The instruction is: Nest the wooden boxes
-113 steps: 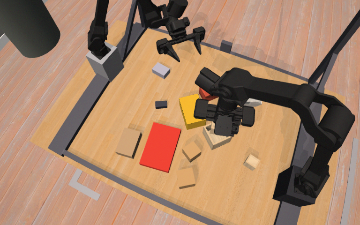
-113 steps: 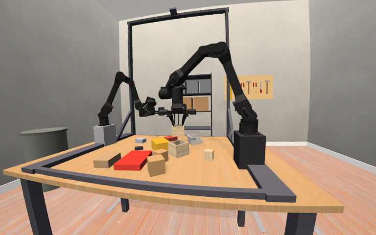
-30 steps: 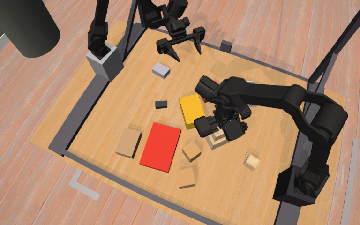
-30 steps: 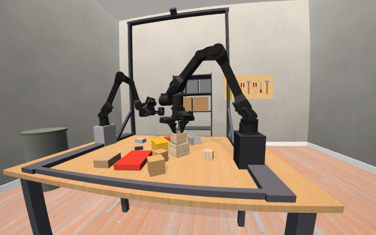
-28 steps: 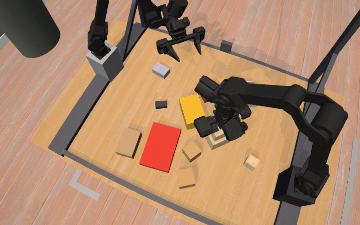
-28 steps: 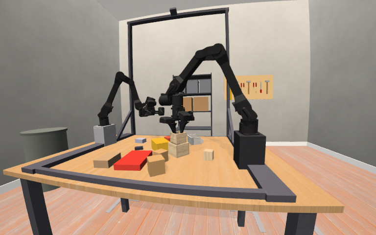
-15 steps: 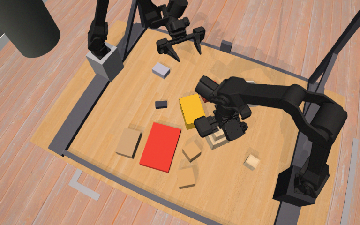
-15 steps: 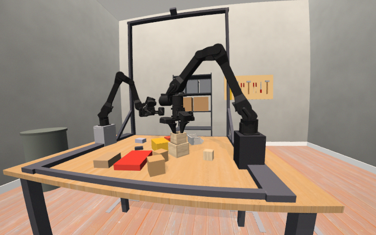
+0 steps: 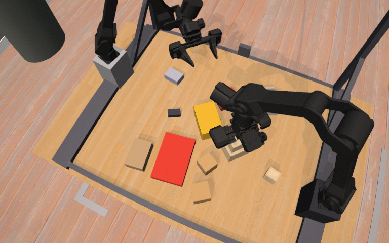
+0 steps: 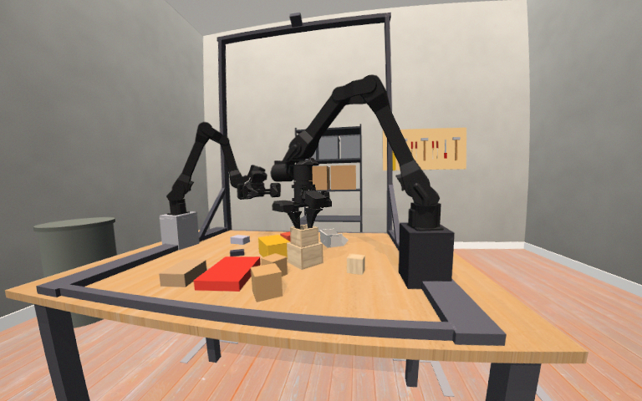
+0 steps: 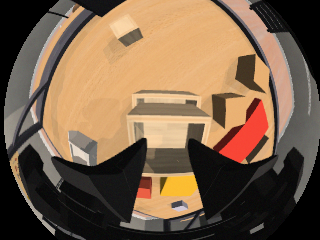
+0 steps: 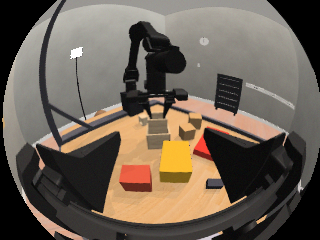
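A large wooden box (image 9: 233, 157) (image 10: 305, 256) (image 12: 158, 141) stands upright on the table. A smaller wooden box (image 10: 298, 237) (image 11: 165, 109) sits level, open side up, over its mouth, mostly above its rim. My left gripper (image 10: 305, 226) (image 11: 167, 142) has its fingertips inside the smaller box, spread against its side walls, gripping it from within. How deep this box reaches into the large one is hidden. A small pale wooden cube shape (image 9: 272, 174) (image 10: 355, 263) (image 11: 125, 30) stands apart; no opening shows in it. My right gripper (image 9: 204, 62) (image 12: 162, 134) is open and empty above the far side.
A yellow block (image 9: 207, 117) (image 12: 175, 160) and a red block (image 12: 136, 177) stand close beside the boxes. Two brown cubes (image 9: 207, 162) (image 9: 201, 191), a flat red block (image 9: 173, 159) and a brown block (image 9: 139, 153) lie nearby. A grey open container (image 10: 333, 237) (image 11: 82, 147) is behind.
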`<state>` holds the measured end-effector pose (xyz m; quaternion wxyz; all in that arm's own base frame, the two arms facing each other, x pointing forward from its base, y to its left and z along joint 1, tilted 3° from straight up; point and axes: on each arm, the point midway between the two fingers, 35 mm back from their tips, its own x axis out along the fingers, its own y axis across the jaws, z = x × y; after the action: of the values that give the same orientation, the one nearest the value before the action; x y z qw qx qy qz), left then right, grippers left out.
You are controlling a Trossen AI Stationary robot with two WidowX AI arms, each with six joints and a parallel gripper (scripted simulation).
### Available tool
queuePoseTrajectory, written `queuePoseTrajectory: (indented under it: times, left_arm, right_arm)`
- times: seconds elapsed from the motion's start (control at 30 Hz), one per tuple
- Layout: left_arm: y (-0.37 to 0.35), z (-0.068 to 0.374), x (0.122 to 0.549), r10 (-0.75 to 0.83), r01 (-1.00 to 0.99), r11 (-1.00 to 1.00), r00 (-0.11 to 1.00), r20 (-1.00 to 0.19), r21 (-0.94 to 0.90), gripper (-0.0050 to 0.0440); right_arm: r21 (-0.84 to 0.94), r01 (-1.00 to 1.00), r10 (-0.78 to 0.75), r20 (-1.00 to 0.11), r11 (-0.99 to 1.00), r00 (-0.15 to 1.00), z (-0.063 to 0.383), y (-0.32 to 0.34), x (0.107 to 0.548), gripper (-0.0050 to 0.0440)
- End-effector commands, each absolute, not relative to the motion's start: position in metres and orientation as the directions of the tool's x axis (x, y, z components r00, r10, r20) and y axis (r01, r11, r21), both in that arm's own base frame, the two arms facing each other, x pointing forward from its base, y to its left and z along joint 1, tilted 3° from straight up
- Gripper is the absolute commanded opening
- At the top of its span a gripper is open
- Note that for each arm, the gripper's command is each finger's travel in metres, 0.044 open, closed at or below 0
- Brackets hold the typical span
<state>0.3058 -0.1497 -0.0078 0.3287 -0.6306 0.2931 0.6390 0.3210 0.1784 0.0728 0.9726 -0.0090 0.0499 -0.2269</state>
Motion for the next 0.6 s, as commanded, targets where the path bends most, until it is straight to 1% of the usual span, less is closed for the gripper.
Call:
queuePoseTrajectory:
  times: [0.0,0.57]
  left_arm:
    - [-0.149,-0.0074,0.3097,0.047,-0.79,-0.612,0.02,-0.999,-0.045,0.0262]
    - [-0.1485,-0.0117,0.3049,0.05,-0.79,-0.612,0.013,-0.999,-0.041,0.0262]
  right_arm:
    - [-0.034,0.441,-0.442,-0.089,0.897,0.892,0.0758,0.1786,0.3207,0.04]
    - [-0.034,0.441,-0.442,-0.089,0.897,0.892,0.0758,0.1786,0.3207,0.04]
